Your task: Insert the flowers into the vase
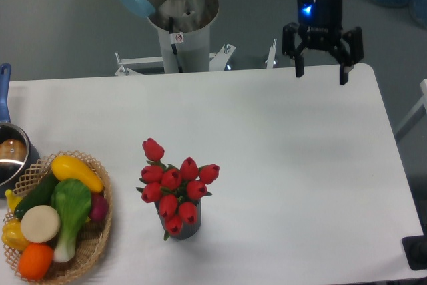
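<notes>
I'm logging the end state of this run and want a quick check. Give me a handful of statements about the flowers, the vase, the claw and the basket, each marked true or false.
1. The flowers stand in the vase. True.
2. The claw is shut on the flowers. False: it is open and empty, over the table's far edge, well apart from them.
3. The wicker basket of toy vegetables sits left of the vase. True.
4. The vase lies tipped on its side. False: it stands upright on the table.
5. A metal pot is at the left edge. True.
</notes>
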Tool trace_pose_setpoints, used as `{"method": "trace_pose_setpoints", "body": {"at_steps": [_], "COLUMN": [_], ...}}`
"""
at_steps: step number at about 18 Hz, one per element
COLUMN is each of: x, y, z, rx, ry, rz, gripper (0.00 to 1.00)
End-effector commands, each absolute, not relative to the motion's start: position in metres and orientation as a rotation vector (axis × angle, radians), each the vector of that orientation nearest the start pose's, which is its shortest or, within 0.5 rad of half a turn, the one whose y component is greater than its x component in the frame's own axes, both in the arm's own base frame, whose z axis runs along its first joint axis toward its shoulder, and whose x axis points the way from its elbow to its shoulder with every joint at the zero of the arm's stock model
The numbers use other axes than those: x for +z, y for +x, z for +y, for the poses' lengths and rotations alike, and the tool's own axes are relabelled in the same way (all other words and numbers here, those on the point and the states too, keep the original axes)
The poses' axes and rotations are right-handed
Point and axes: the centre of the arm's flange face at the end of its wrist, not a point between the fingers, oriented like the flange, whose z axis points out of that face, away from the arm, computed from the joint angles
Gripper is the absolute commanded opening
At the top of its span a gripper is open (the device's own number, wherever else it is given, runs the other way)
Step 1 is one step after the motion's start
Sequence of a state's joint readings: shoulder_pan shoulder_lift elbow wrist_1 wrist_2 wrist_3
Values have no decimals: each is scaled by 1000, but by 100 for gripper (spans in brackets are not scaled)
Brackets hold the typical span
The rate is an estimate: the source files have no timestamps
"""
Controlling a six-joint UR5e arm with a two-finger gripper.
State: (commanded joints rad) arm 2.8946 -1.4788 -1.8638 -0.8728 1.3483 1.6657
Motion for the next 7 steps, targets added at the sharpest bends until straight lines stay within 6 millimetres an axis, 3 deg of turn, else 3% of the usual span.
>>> {"method": "trace_pose_setpoints", "body": {"at_steps": [7], "x": [474], "y": [-426], "z": [264], "rx": [702], "ry": [-2751], "rz": [557], "gripper": [100]}}
